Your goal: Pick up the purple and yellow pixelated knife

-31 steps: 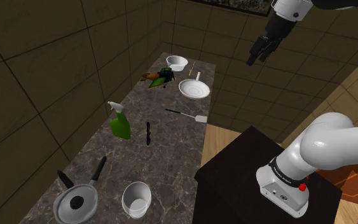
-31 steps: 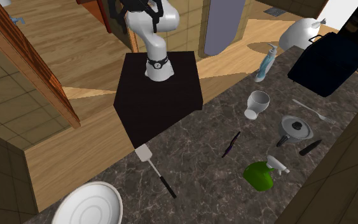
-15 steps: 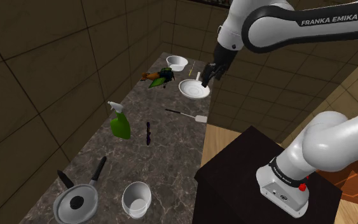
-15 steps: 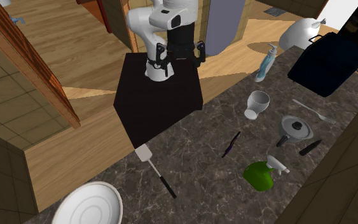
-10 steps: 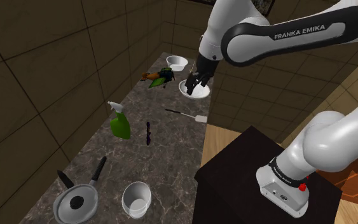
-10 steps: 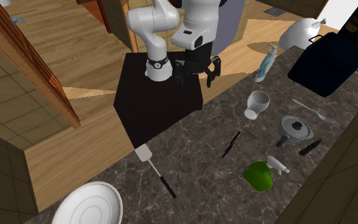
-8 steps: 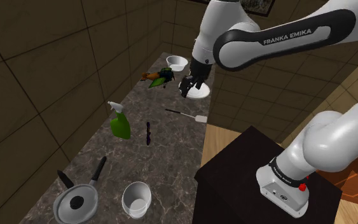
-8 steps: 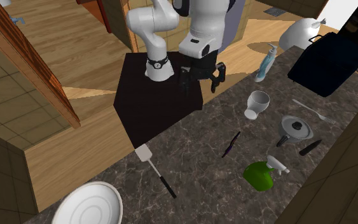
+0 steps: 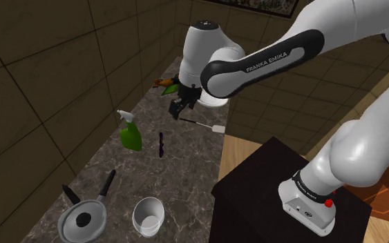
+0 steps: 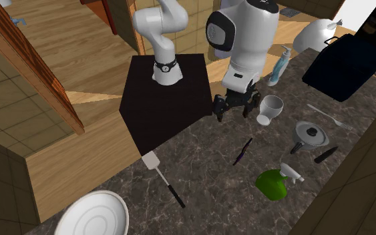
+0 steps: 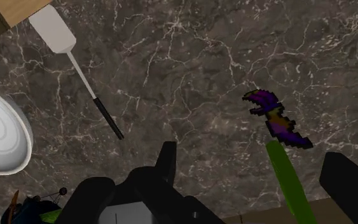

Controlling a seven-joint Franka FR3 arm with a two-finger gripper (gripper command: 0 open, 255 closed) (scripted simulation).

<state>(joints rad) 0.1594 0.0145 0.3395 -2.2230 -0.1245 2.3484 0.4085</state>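
1. Dark marbled counter running along brown tiled walls, with kitchenware scattered on it.
2. Hand hovers above the counter with its fingers spread wide and nothing in them.
3. Purple and yellow knife lies flat on the counter, below and ahead of the hand, apart from both fingers.
4. Green spray bottle sits right beside the knife. White spatula lies off to the hand's other side.
5. Risks, my guess:
   - The knife is thin and flat, so if I come down too hard the fingers hit the counter.
   - If I stop too high, they close on air.
   - If the fingers are misaligned, they could shove or spin the knife instead of pinching it.
   - If I stray, the hand bumps the bottle.
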